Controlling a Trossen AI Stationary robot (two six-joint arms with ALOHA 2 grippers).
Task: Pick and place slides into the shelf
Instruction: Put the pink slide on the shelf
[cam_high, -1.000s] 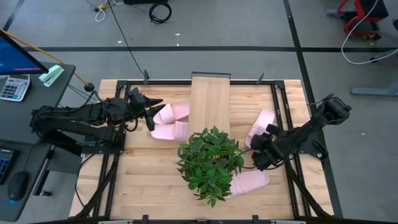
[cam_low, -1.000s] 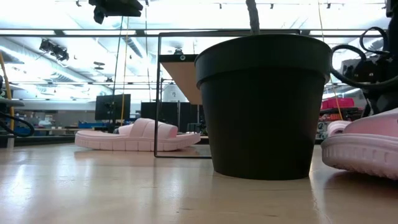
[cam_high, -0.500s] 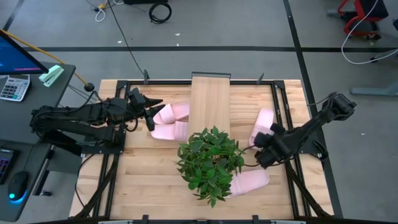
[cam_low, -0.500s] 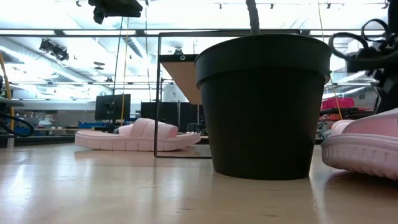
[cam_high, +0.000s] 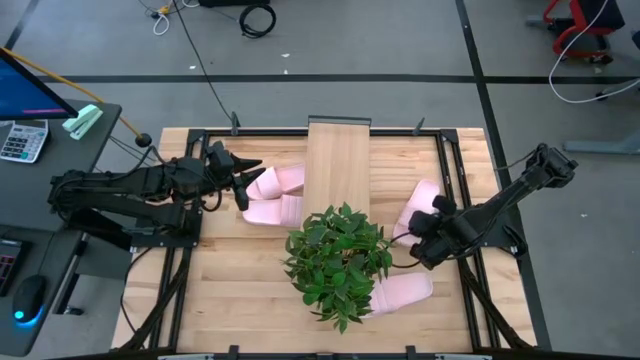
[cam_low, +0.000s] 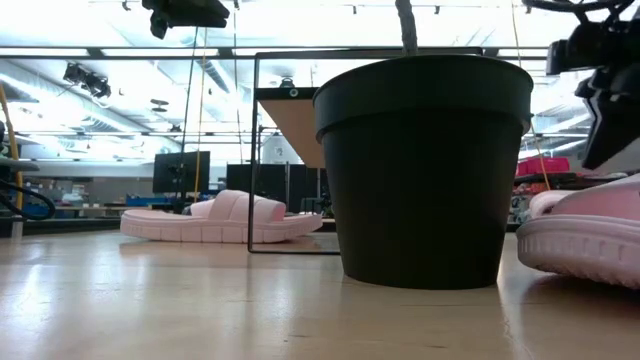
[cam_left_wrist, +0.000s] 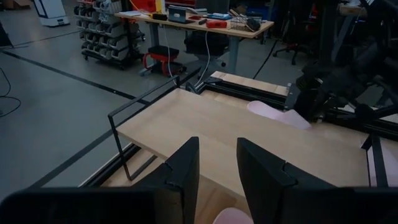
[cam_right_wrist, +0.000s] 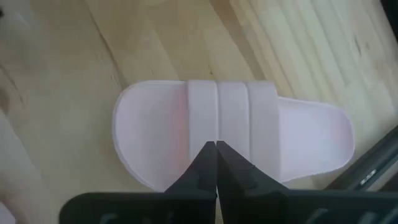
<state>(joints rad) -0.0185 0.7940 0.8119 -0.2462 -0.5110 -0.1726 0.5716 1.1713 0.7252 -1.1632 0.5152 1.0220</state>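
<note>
Right gripper (cam_right_wrist: 216, 163) closed, above slide (cam_right_wrist: 233, 134)

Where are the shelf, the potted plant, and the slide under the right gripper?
shelf (cam_high: 337, 160): high view, bare middle of its top plank.
potted plant (cam_high: 338, 258): high view, centre of the leaves.
slide (cam_right_wrist: 233, 134): right wrist view, on its broad strap.

Big black plant pot (cam_low: 425, 170) fills the middle of the frame; a pink slide (cam_low: 218, 220) lies flat at centre left behind it; another slide (cam_low: 585, 235) pokes in at the right edge, dark arm (cam_low: 605, 75) hanging above it upper right.
</note>
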